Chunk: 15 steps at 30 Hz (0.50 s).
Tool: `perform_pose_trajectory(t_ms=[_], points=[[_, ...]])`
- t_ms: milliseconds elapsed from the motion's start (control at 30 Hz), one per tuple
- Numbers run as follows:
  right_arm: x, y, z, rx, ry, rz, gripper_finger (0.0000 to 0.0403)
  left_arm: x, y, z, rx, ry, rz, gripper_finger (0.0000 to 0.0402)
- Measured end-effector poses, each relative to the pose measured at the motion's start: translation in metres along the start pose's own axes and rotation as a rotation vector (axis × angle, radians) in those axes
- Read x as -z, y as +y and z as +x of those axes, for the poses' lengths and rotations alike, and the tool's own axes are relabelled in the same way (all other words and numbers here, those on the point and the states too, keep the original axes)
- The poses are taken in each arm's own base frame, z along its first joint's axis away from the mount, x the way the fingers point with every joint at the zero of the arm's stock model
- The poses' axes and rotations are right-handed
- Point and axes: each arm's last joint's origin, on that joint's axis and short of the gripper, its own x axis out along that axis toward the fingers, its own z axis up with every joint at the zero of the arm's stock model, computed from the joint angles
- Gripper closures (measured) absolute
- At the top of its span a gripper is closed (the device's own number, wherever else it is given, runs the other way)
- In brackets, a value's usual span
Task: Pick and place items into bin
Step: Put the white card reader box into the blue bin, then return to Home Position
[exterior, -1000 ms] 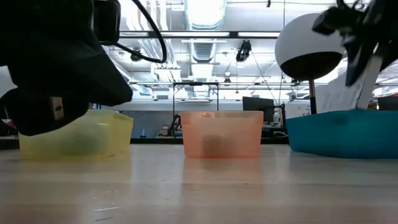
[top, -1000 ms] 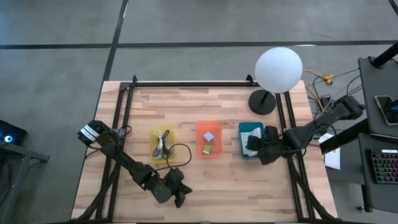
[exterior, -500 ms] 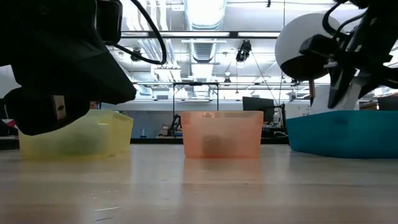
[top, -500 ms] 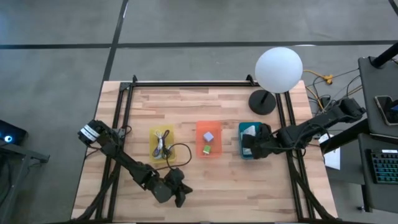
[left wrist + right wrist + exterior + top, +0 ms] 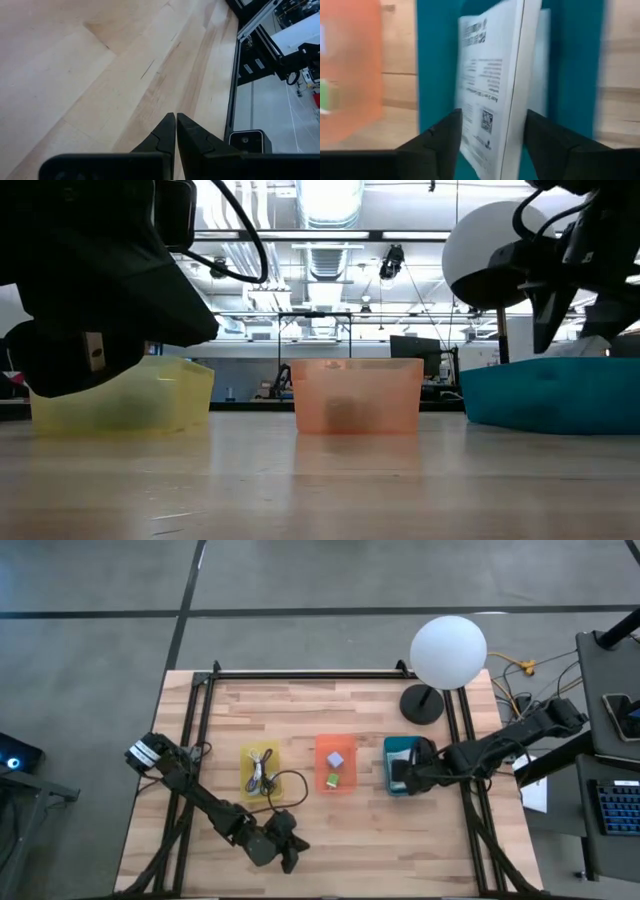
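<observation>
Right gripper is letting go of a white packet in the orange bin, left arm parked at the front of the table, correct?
Not quite: the right gripper is letting go of the white packet in the teal bin, not the orange one, as the right wrist view shows. The left gripper is parked at the front.

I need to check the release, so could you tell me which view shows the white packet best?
The right wrist view: the white packet stands edge-on between the jaws in the teal bin. The high view hides it beneath the right gripper; the low view shows only a bit of it.
</observation>
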Motion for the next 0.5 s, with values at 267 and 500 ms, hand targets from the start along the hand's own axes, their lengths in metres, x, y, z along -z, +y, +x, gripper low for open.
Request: perform_pose_trajectory(t_ms=[267,500], points=[[-0.010,0.011,-0.042,0.101,-0.010,-0.286,0.0204,-0.002,-0.004,0.000,0.010,-0.008,-0.001,0.0402],[-0.003,0.037,-0.087,-0.102,-0.083,-0.567,0.0204,-0.030,-0.010,-0.007,0.035,-0.073,0.051,0.0402]])
